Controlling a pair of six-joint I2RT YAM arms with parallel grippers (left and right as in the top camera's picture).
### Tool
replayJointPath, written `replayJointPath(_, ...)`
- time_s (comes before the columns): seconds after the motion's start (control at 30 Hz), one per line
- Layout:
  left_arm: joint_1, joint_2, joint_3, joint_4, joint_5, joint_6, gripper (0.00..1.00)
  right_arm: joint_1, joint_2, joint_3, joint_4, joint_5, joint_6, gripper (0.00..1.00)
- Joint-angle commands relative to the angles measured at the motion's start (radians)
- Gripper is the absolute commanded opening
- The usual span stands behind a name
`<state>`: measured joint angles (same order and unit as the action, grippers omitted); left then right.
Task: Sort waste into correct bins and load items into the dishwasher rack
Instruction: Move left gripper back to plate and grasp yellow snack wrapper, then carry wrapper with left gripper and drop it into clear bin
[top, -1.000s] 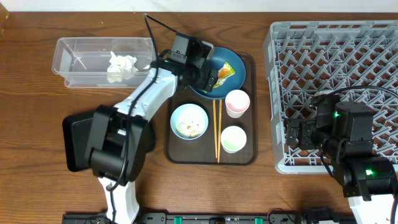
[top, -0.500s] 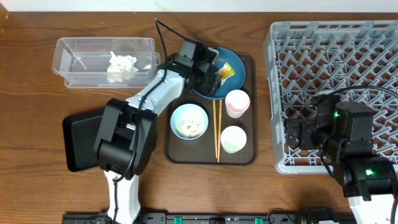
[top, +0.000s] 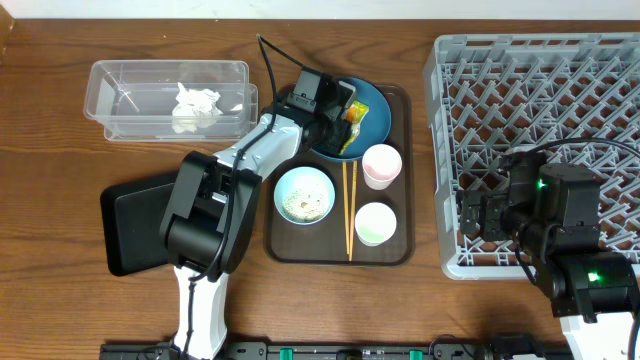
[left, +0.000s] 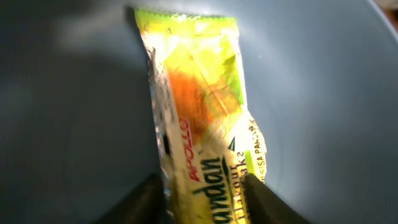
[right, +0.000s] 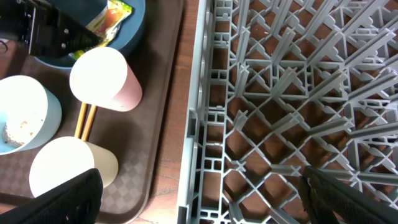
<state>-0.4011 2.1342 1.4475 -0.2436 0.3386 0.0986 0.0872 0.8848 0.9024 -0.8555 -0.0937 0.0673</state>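
Left gripper (left: 202, 202) grasping one end of the yellow-green Apollo pandan cake wrapper (left: 199, 106), which lies on the round blue plate (top: 378, 98) at the far end of the brown serving tray (top: 402, 250).

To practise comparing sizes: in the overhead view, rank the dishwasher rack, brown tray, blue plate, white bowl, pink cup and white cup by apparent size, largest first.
1. dishwasher rack
2. brown tray
3. blue plate
4. white bowl
5. pink cup and white cup: about alike, so tied.
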Motion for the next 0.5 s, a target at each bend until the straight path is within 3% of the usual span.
replayJointPath(0.0, 0.002, 0.009, -0.005, 0.014, 0.009, 0.004, 0.31, -0.010, -0.008, 0.020, -0.002, 0.000, 0.006, 0.99)
replayJointPath(0.1, 0.002, 0.007, -0.004, 0.020, 0.009, 0.001, 0.15, -0.010, -0.008, 0.020, -0.003, 0.000, 0.006, 0.99)
replayJointPath(0.17, 0.005, -0.002, -0.004, 0.019, 0.009, 0.001, 0.10, -0.010, -0.008, 0.020, -0.003, 0.000, 0.006, 0.99)
replayJointPath(0.47, 0.063, -0.198, -0.004, 0.009, 0.009, 0.001, 0.06, -0.010, -0.008, 0.020, -0.007, 0.000, 0.006, 0.99)
